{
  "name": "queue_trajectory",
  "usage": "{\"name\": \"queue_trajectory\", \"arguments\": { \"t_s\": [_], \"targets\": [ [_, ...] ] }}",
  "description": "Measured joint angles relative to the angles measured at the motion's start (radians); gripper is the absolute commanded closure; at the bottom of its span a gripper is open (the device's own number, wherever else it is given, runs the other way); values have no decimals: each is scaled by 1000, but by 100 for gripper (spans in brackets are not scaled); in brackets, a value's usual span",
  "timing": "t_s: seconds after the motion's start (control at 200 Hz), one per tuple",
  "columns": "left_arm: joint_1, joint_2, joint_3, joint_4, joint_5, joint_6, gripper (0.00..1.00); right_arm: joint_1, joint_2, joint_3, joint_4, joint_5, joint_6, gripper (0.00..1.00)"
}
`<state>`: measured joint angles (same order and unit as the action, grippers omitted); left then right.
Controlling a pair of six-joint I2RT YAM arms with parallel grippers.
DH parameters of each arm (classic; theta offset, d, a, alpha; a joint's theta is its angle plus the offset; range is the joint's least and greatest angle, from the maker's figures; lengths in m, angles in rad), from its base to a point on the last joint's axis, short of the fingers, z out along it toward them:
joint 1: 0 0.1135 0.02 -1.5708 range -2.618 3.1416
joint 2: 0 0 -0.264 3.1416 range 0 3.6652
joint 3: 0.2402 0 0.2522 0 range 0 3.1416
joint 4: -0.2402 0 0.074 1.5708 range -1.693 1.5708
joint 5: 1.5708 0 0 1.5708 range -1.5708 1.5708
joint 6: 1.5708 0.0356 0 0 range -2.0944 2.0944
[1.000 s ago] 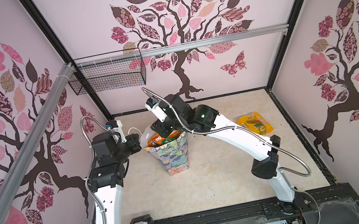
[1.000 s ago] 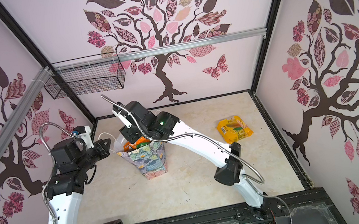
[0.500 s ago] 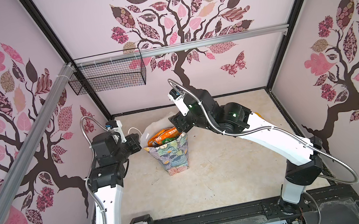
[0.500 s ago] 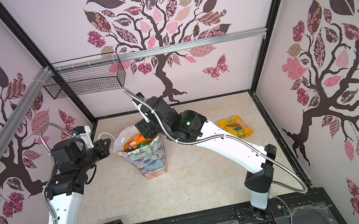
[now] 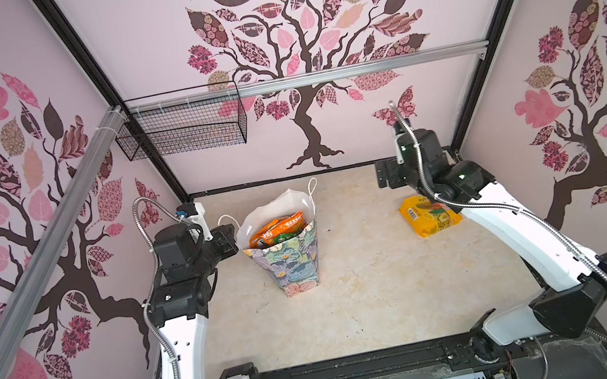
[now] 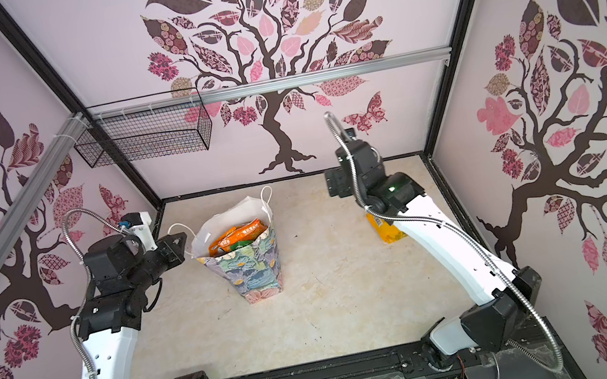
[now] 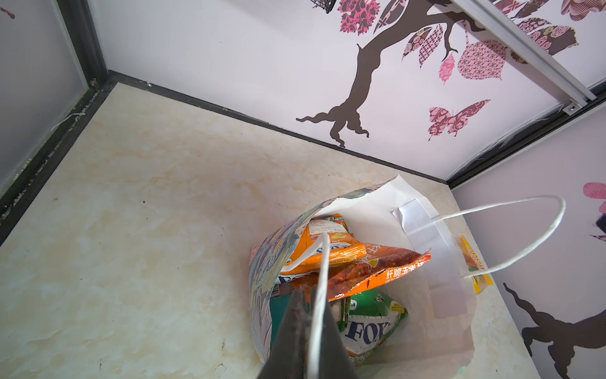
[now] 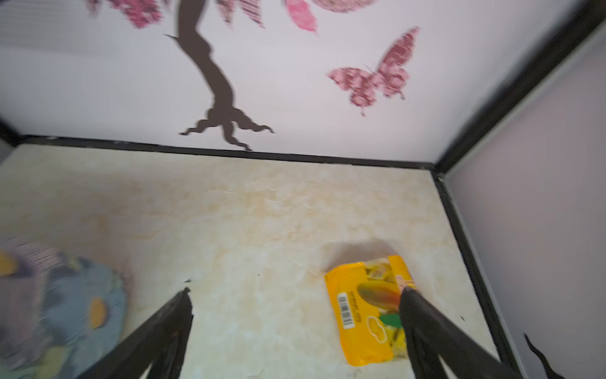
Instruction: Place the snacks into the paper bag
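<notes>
Beige tabletop (image 8: 229, 213) holds a yellow snack (image 8: 367, 311) near the wide-spread right pincer (image 8: 295, 290).

The paper bag (image 5: 294, 261) is blue-green floral outside and white inside. There is an orange packet (image 5: 277, 229) and a green packet (image 7: 367, 303). The yellow packet (image 5: 425, 217) bears an orange-green picture, possibly fruit.

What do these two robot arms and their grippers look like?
The left arm and right arm have white shells with chunky black joints. A ribbed silver hose loops along each, and a small green light glows on the right one. The left gripper and right gripper each end in two slim black fingers.
</notes>
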<state>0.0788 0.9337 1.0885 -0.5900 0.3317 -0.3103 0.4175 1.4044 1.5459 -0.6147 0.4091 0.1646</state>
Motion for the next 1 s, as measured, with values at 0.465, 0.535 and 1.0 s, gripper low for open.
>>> {"name": "queue_trajectory", "arguments": {
  "t_s": [0.465, 0.535, 1.0],
  "targets": [
    [0, 2, -3, 13, 11, 0, 90, -99, 299, -177, 84, 50, 37, 0],
    [0, 2, -4, 13, 11, 0, 90, -122, 352, -161, 89, 46, 34, 1],
    [2, 2, -4, 13, 14, 0, 90, -384, 483, -124, 202, -89, 64, 0]
  ]
}}
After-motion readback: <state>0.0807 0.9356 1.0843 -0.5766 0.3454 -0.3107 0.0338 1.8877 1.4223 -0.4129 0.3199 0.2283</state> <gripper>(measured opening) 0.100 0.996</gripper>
